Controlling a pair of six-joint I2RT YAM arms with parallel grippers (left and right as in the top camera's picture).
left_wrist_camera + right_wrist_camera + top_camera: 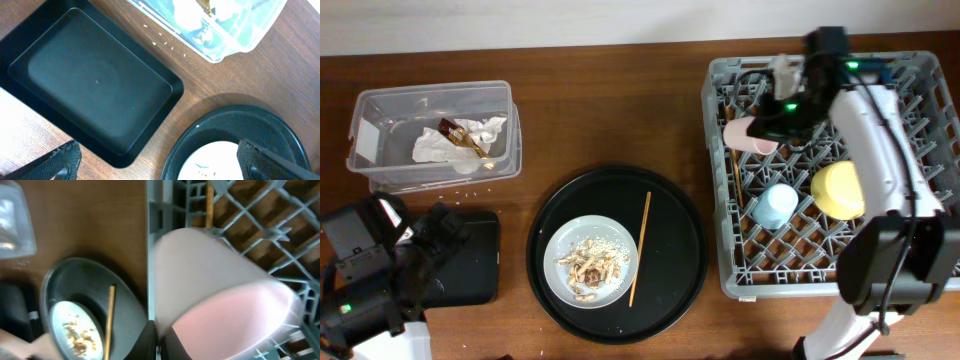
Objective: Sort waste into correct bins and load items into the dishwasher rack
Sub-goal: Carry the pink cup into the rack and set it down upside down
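Food scraps (590,266), beige-brown and crumbly, lie heaped on the pale grey plate (605,235) at the left side of the round black tray (670,230). One wooden chopstick (640,248) lies just beside the plate on that tray.

To the left, the overhead view shows the shallow black tray (95,80) half covered by the left arm. The left wrist camera shows it nearly whole, with only a few pale specks on its floor. The left gripper (160,167) hangs over the table with its fingers (65,160) spread wide, holding nothing.

In the dishwasher rack (800,285), the light-blue cup (775,205) and the yellow bowl (838,190) sit side by side among the pegs, seen only from above. Farther back, the small pink cup (215,280) is held tilted in my right gripper near the rack's left side, smooth and matte. It fills the right wrist view but leaves the right gripper's fingertips in plain view, pinching its edge. That view also shows a second chopstick (210,200) behind the cup, inside the lattice.

At the far left, the clear tub (430,88) holds crumpled white napkins (445,148) and a brown wrapper (455,130). A white label-like patch on its left end is too small to read.
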